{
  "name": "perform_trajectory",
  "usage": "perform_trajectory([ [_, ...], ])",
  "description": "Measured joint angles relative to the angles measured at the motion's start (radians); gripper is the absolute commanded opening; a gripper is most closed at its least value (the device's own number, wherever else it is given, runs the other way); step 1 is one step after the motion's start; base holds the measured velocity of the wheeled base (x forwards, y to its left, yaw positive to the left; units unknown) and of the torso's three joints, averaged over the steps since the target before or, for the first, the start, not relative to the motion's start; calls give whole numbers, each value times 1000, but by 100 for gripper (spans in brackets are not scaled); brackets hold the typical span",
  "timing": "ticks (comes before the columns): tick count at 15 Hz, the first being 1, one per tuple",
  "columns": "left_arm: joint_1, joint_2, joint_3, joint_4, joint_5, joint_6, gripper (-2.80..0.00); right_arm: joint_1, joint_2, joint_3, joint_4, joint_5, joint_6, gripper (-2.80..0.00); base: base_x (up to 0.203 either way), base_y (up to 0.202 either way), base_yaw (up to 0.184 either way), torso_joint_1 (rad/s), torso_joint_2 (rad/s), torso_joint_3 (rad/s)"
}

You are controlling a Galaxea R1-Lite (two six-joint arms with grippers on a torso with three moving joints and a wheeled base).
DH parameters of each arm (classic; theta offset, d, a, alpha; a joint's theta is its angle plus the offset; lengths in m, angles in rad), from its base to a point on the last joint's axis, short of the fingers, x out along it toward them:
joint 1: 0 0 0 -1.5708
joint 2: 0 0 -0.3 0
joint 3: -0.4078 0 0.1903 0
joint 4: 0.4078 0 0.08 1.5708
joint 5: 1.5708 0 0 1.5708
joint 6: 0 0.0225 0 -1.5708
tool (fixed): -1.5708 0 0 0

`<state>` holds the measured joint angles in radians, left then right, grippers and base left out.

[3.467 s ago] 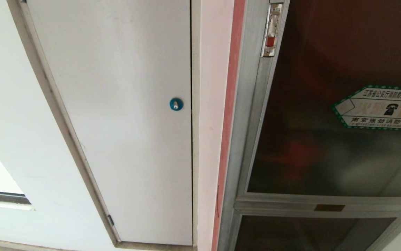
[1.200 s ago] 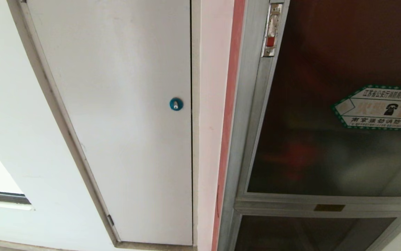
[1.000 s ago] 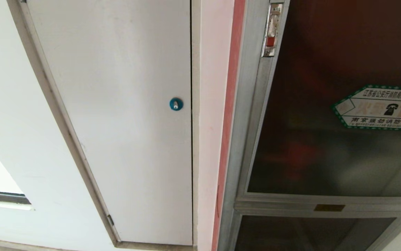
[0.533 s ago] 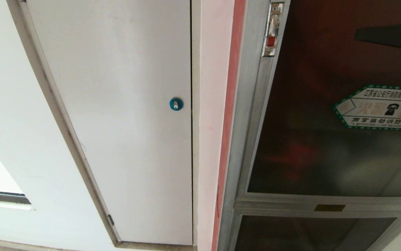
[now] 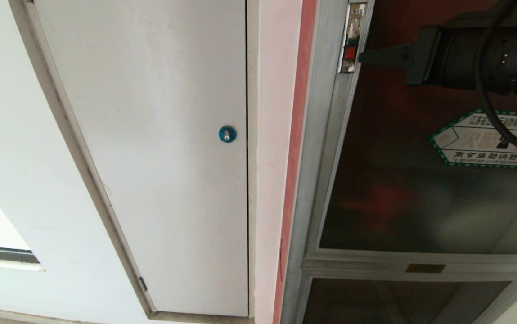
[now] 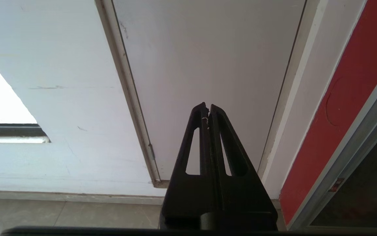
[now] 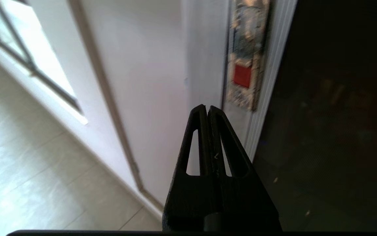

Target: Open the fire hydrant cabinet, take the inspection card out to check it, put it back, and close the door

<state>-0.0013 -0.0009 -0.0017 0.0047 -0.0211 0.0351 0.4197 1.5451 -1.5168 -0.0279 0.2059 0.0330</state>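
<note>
one gripper, the right gripper (image 5: 362,56), fingers pressed together, points at the latch (image 5: 349,53) of the shut door (image 5: 420,189): opening step, next press the latch.

The fire hydrant cabinet (image 5: 312,180) stands tall against the wall, framed in silver aluminium, with a red strip running up its left edge. Its door (image 5: 420,193) is a large pane of dark reddish-brown glass, shut flush in the frame. A green-edged hexagonal sticker (image 5: 474,141) with a telephone sign sits on the glass at the right. A small latch (image 5: 350,45) with a red mark is set high in the door's left rail.
</note>
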Motion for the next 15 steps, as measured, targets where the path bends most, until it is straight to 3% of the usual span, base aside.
perform_trajectory([
  [4,0,0,0,0,0,0,-280,11,48,2,-113,-126,-6,-280,0,0,0,0,0,0],
  [15,0,0,0,0,0,0,-280,13,102,-20,-127,-148,-6,-280,0,0,0,0,0,0],
])
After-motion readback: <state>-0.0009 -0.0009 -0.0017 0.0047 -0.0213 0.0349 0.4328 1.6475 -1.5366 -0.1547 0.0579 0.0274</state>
